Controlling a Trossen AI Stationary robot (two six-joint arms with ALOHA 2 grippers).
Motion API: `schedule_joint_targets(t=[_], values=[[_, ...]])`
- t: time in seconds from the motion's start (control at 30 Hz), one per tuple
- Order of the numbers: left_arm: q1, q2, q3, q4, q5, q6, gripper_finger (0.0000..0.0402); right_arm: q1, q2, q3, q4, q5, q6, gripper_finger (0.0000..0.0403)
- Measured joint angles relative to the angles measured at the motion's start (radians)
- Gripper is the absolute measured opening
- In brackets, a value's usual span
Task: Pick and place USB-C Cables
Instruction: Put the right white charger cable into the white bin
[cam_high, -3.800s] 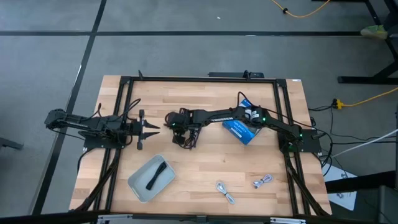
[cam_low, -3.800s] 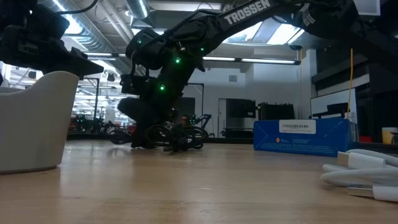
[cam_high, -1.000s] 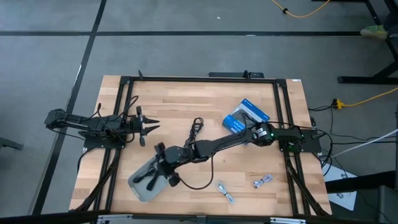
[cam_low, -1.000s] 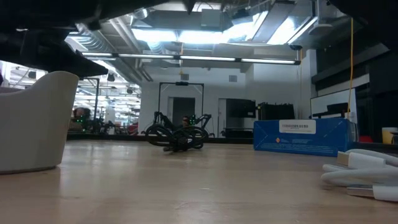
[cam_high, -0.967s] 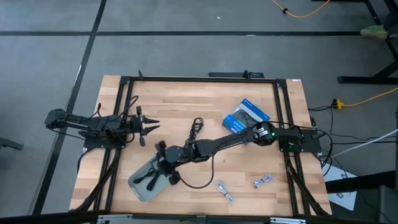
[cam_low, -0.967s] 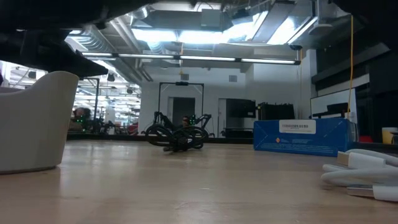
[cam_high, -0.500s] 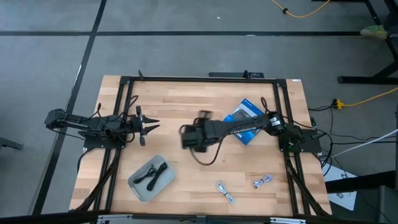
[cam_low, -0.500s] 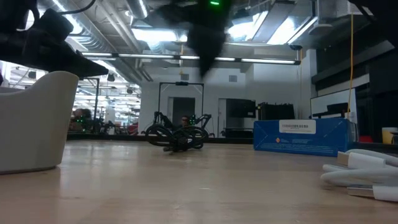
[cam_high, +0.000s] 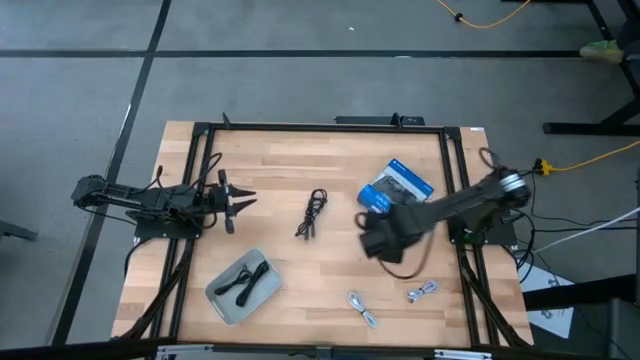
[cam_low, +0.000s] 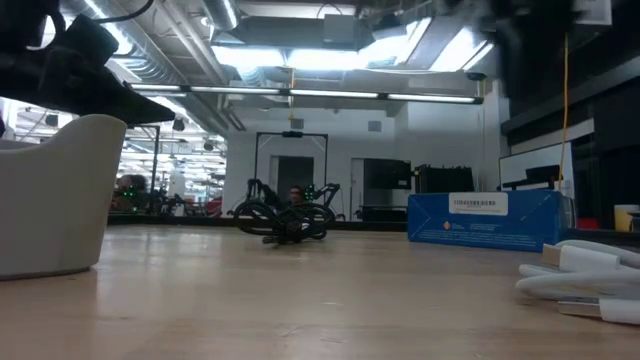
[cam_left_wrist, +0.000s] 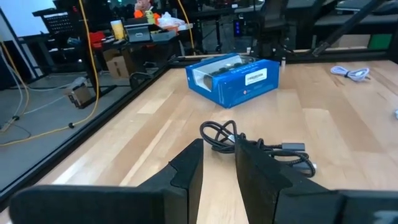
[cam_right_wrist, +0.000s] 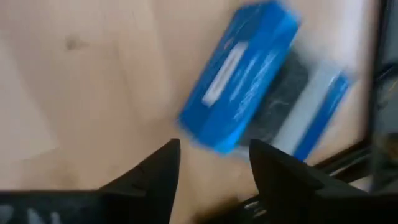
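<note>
One black USB-C cable (cam_high: 314, 213) lies bundled on the table's middle, also in the left wrist view (cam_left_wrist: 261, 148) and the low view (cam_low: 285, 220). Two black cables (cam_high: 246, 280) lie in the grey tray (cam_high: 222, 300) at the near left. Two silvery-grey cables (cam_high: 363, 308) (cam_high: 423, 292) lie near the front edge. My right gripper (cam_right_wrist: 214, 168), blurred in the high view (cam_high: 380, 238), hangs open and holds nothing, just near of the blue box (cam_high: 397, 190). My left gripper (cam_left_wrist: 217, 168) waits at the left, a narrow gap between its fingers, pointing at the middle cable.
The blue-and-black box (cam_right_wrist: 249, 106) lies at the far right of the table. The tray's wall (cam_low: 50, 195) rises at the left of the low view. A black frame (cam_high: 300, 127) borders the table. Bare wood lies between the middle cable and the silvery ones.
My right gripper has left the tray, risen and swung fast toward the table's right edge, past the middle, to just near of the blue box. The two black cables stay in the tray. The middle cable has kept its place.
</note>
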Motion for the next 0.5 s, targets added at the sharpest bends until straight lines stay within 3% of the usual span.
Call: schedule_joint_targets(t=[0.1, 0.3, 0.4, 0.5], values=[[0.0, 0.0, 0.0, 0.0, -0.007, -0.002, 0.0086, 0.061, -0.087, -0.141, 0.032, -0.12, 0.166, 0.0197], [0.0, 0.0, 0.0, -0.001, -0.01, -0.027, 0.0086, 0.119, -0.206, -0.356, 0.105, -0.33, 0.132, 0.0197], [0.0, 0.0, 0.0, -0.001, -0.01, -0.027, 0.0086, 0.167, -0.229, -0.472, 0.239, -0.464, 0.197, 0.0197], [0.0, 0.0, 0.0, -0.001, -0.01, -0.02, 0.0086, 0.243, -0.227, -0.578, 0.421, -0.497, 0.248, 0.0197]])
